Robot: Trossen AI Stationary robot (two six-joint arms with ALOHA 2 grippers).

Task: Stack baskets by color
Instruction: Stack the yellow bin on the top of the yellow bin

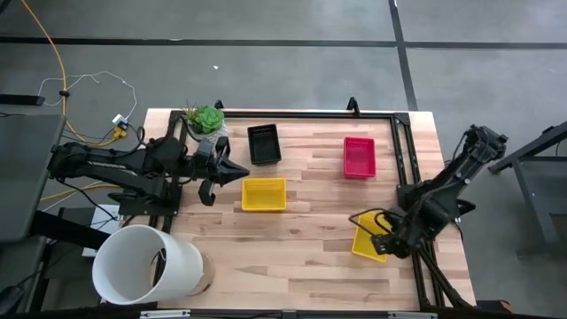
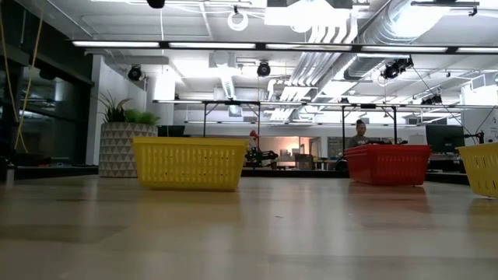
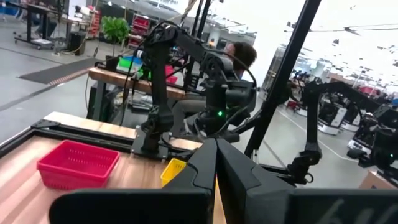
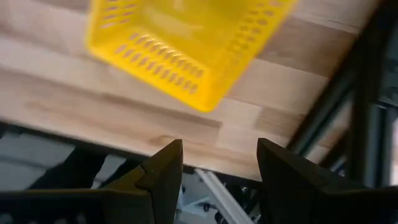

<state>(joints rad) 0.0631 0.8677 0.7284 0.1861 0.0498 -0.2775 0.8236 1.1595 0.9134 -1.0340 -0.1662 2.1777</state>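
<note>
Four baskets rest on their bottoms on the wooden table: a black one at the far middle, a pink-red one to its right, a yellow one in the middle, and a second yellow one near the right edge. My left gripper is shut and holds nothing. It points level toward the table's right, just left of the middle yellow basket. My right gripper is open and points down over the right-hand side of the second yellow basket, with its fingers clear of the basket.
A large white cylinder lies at the near left corner. A green plant in a white pot stands at the far left. A black frame rail runs along the table's right side. A person sits at a desk beyond the table.
</note>
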